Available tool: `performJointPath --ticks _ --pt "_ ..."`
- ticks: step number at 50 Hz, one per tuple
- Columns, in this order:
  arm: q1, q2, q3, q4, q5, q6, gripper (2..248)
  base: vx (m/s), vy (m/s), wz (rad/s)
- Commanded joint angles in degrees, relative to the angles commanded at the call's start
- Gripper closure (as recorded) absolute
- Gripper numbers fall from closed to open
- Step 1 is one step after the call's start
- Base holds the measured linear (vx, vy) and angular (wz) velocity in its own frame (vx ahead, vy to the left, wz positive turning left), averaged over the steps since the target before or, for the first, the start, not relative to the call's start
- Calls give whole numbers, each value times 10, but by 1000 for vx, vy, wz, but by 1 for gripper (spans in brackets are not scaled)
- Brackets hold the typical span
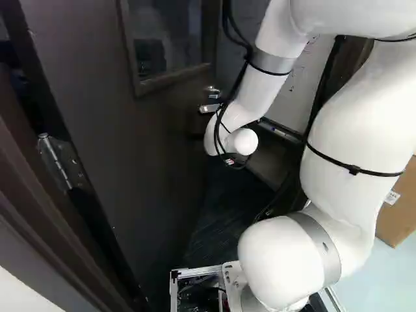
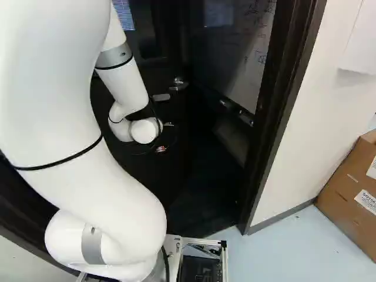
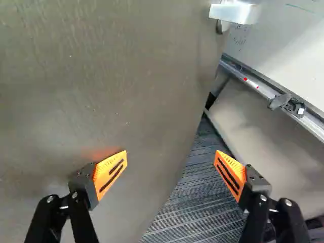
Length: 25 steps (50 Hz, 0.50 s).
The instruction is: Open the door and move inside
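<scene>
Ahead of you and toward the left of the left base view, the dark door (image 1: 143,149) stands partly open, swung inward on a metal hinge (image 1: 62,162) that only this view shows. A window (image 1: 166,32) is set in its upper part, and a silver handle (image 1: 209,108) juts out near its free edge. Your arm (image 1: 260,84) reaches toward that edge, its wrist end just below the handle in both base views.

Neither base view shows you the gripper (image 3: 171,154); the wrist view does. Its two orange-padded fingers are spread wide with nothing between them, one in front of the door's face, the other past its edge, over striped carpet (image 3: 197,202). Whether the first finger touches the door, you cannot tell.

Beyond the edge you find a whiteboard (image 3: 293,45) with a metal tray (image 3: 263,91) along its bottom. The right base view adds the dark door frame (image 2: 288,100), then a white wall (image 2: 329,117) and, at the far right, a cardboard box (image 2: 352,194) on pale floor (image 2: 288,247).
</scene>
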Motion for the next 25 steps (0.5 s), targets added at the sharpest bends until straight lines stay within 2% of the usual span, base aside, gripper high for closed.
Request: performJointPath --ticks 25 --pt "44 -23 -25 0 9 0 3 0 0 0"
